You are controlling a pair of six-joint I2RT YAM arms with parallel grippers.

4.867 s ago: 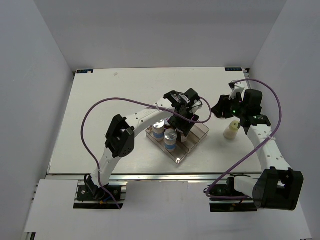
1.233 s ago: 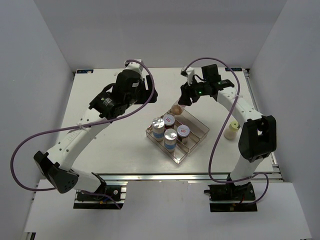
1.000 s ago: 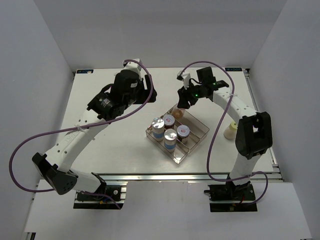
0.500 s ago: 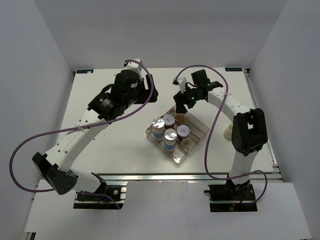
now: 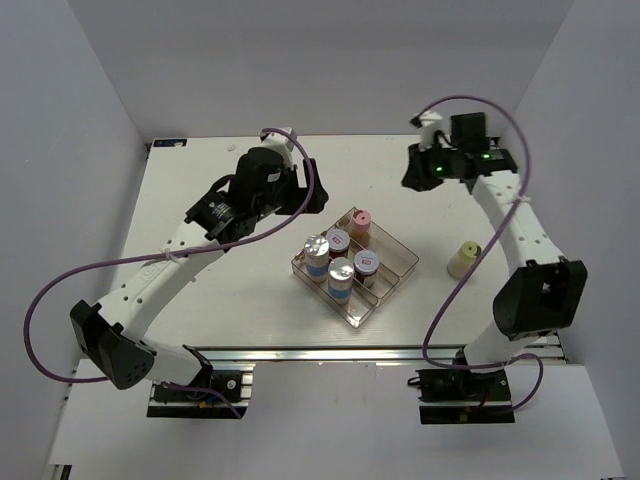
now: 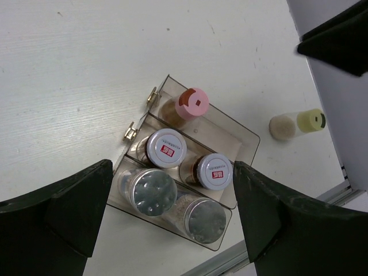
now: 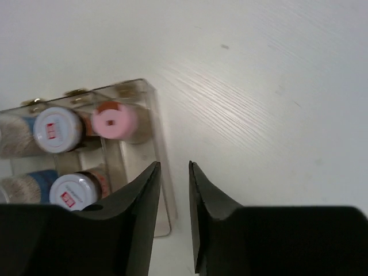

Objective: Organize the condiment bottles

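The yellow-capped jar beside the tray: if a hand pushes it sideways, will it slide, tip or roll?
The jar seems to stand upright and looks taller than wide, so a high push would probably tip it. Being round, it would then likely roll away. A low, slow push may simply slide it, since the table looks smooth and flat.

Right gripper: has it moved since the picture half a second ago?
Yes. The right gripper has moved away from the clear divided tray, toward the far right of the table.
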